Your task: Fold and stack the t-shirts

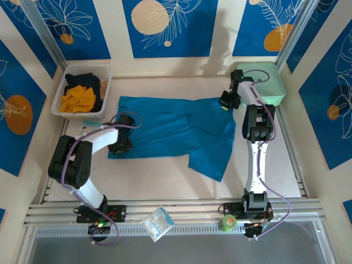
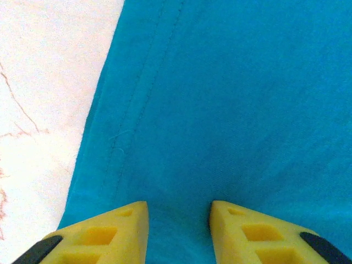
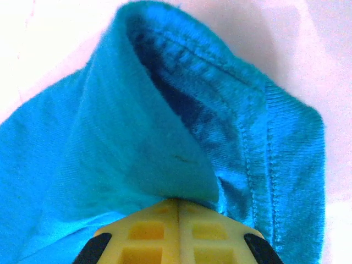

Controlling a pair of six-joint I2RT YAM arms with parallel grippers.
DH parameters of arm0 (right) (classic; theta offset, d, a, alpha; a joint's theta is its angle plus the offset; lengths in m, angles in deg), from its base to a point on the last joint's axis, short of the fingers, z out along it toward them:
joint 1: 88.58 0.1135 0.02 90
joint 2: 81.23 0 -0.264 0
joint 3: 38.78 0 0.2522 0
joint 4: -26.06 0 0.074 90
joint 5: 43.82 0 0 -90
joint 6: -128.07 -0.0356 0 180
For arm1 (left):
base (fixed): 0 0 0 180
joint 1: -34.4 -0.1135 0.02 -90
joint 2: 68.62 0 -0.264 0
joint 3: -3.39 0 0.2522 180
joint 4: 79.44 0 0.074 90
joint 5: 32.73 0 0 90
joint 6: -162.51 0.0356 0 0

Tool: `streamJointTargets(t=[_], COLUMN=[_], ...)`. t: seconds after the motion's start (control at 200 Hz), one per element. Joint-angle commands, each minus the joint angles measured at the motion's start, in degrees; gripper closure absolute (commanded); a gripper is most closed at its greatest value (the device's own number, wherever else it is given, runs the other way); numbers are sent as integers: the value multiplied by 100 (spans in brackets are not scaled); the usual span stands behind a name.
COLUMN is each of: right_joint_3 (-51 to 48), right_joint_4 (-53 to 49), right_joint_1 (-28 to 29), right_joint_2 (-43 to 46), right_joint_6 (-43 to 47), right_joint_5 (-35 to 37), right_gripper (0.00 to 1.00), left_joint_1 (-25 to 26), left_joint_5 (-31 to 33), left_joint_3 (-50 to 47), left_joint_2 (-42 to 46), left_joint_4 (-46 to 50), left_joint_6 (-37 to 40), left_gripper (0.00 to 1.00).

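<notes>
Teal t-shirt (image 1: 170,132) spread flat, left gripper (image 2: 179,212) narrowly apart over its 8 o'clock hem, right gripper (image 3: 179,202) pinching its 2 o'clock fold

A: Where is the table (image 1: 165,181) bare?
B: At six o'clock, between the arms (image 1: 256,159). The teal t-shirt (image 1: 176,132) covers the middle.
A: Obstacles?
B: Basket (image 1: 88,66) at ten o'clock, mint-green case (image 1: 275,88) at two, both at the far edge.
</notes>
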Motion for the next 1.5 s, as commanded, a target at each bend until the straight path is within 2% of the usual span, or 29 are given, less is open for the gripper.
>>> streamJointTargets(t=[0.0, 0.065, 0.2, 0.275, 0.34, 0.405, 0.485, 0.615, 0.75, 1.041, 1.496], right_joint_3=[562, 723, 602, 375, 65, -351, -991, -2094, -2944, -4283, -4819], right_joint_4=[-656, -741, -708, -629, -522, -403, -226, 87, 274, 529, 582], right_joint_1=[-65, -53, 1, 44, 103, 167, 247, 444, 724, 1369, 1630], right_joint_2=[-450, -473, -119, 282, 727, 1218, 1841, 2741, 3512, 4685, 4958], right_joint_6=[93, 124, 234, 322, 399, 450, 486, 487, 517, 445, 354], right_joint_5=[156, 100, -56, -87, -61, -50, -99, -157, -192, -131, 19], right_gripper=[100, 100, 100, 91, 84, 79, 78, 78, 78, 79, 79], left_joint_1=[-19, -13, 14, 31, 24, 11, -35, -226, -560, -1106, -1483], left_joint_5=[-263, -320, -327, -220, -58, 155, 210, -246, -717, -1139, -1527], left_joint_3=[-170, -115, 244, 549, 789, 952, 885, 307, -180, -692, -898], left_joint_2=[-31, 36, 455, 826, 1156, 1446, 1781, 2222, 2243, 1905, 1118], left_joint_4=[215, 228, 566, 942, 1327, 1773, 2101, 2035, 1763, 846, 191], left_joint_6=[-144, -138, -20, 42, 70, 39, -76, -435, -612, -739, -629], left_gripper=[64, 61, 35, 22, 18, 19, 24, 39, 52, 55, 56])
